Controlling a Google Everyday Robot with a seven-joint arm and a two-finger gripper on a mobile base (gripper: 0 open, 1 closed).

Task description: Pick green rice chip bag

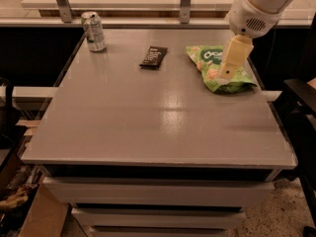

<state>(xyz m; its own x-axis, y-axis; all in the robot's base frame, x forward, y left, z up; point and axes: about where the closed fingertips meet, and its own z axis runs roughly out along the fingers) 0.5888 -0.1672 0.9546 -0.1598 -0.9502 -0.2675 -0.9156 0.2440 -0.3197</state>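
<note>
**A:** What do we see on the table?

**B:** We look down on a grey table top (158,117). Three things sit along its far half. The green rice chip bag (206,62) lies flat near the far right corner, light green, with a dark round logo and pale chips pictured on it. We cannot tell whether it is sealed.

**A:** And the gripper?

**B:** The gripper (226,76), pale yellow on a white arm (256,9) that comes in from the upper right, hangs over the right part of the bag and points down. Its tip overlaps the bag in our view. We cannot tell whether it touches the bag, nor whether it is open or closed.

**A:** What else holds something?

**B:** A green-and-white drink can (93,31) stands upright at the far left corner, well apart from the bag. We cannot see inside it. Between the can and the bag, nearer the bag, lies a small black bar wrapper (153,57), flat.

**A:** Below the table?

**B:** We see pale stacked drawer fronts (158,194) under the top; what they hold is hidden. Brown cardboard (44,216) sits at the lower left.
</note>
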